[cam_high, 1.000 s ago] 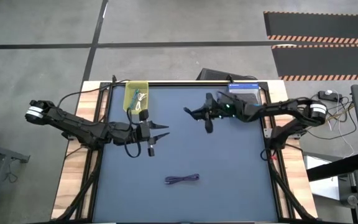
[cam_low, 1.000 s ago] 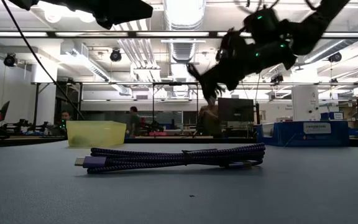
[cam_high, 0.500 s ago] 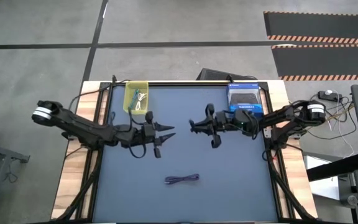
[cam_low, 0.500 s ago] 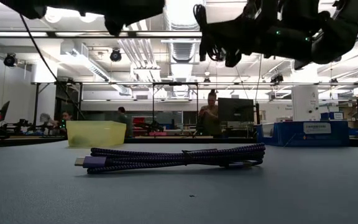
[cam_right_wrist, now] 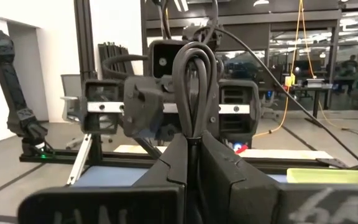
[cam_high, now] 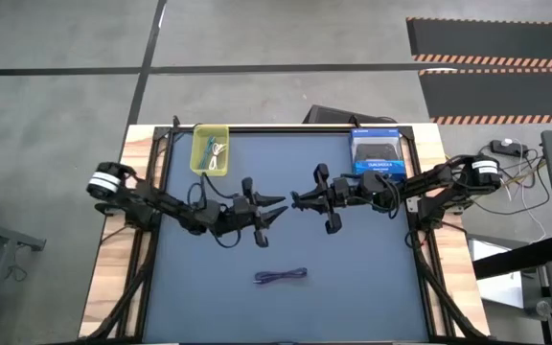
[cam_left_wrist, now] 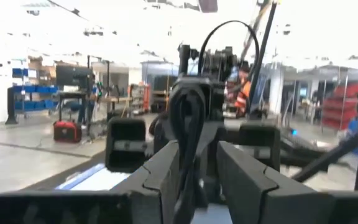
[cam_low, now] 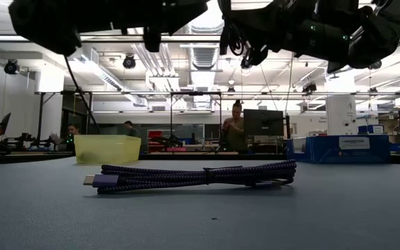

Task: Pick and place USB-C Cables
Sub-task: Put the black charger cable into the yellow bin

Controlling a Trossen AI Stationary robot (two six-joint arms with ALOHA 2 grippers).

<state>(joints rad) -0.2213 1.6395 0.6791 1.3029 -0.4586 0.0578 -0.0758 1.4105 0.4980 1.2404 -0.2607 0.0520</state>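
Two grippers met nose to nose above the middle of your desk, both well clear of its dark surface. Your left gripper reached in from the left with its jaws spread in a clear V, nothing between them. Your right gripper came in from the right, just beside the left one's tips; in its own wrist view the two fingers lay pressed together around a loop of black cable, so you had the jaws clamped on that black cable.

One purple cable lay bundled flat on the desk, nearer the front edge and below both grippers, touched by neither. In the low view it stretched across the foreground with one plug end pointing left.

At the far left corner you had the yellow bin, with a green cable and a white cable lying inside it. A blue box sat at the far right corner of the desk. People stood in the room behind
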